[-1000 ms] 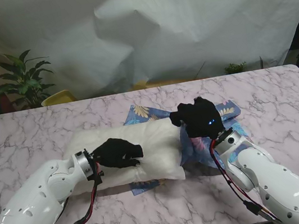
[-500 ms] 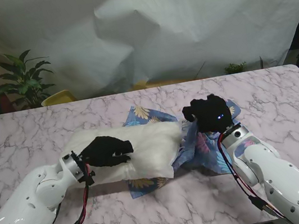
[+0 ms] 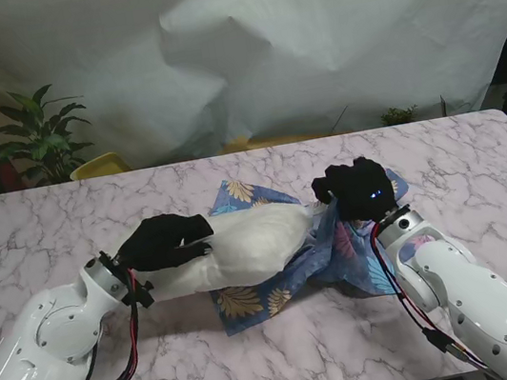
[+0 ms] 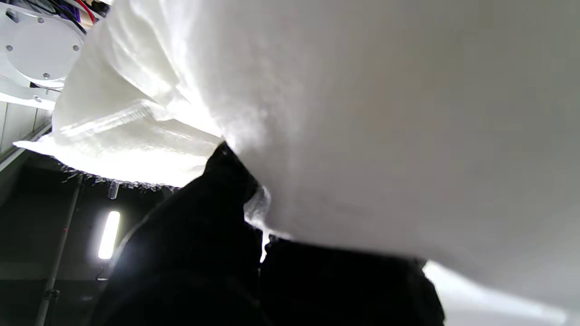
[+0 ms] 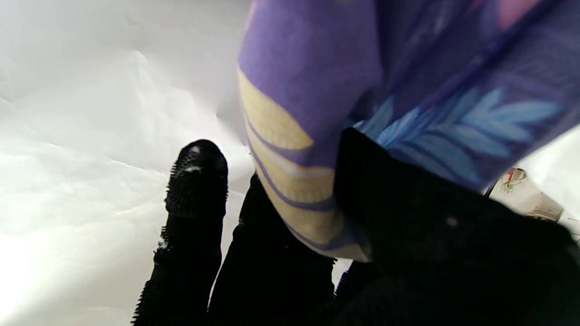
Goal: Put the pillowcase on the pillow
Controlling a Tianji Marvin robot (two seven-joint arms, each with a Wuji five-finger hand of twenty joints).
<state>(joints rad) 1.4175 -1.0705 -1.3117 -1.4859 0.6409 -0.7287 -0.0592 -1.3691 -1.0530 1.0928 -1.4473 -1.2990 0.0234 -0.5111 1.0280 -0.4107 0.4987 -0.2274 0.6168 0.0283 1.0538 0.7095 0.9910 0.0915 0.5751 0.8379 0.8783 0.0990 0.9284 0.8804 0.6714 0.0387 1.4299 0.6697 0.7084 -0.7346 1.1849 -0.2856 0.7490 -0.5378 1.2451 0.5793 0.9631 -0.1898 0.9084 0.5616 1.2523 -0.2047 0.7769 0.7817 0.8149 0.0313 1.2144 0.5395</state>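
The black-gloved left hand (image 3: 163, 242) grips the plump white pillow (image 3: 243, 246), now lifted off the marble table (image 3: 46, 223); the right hand (image 3: 355, 191) pinches the blue floral pillowcase (image 3: 279, 287) open, so insertion looks underway.

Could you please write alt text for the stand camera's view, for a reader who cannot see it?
Two robot arms work a white pillow into a blue floral pillowcase on a marble table. The left hand grips the pillow's left end; the right hand holds up the pillowcase's edge.
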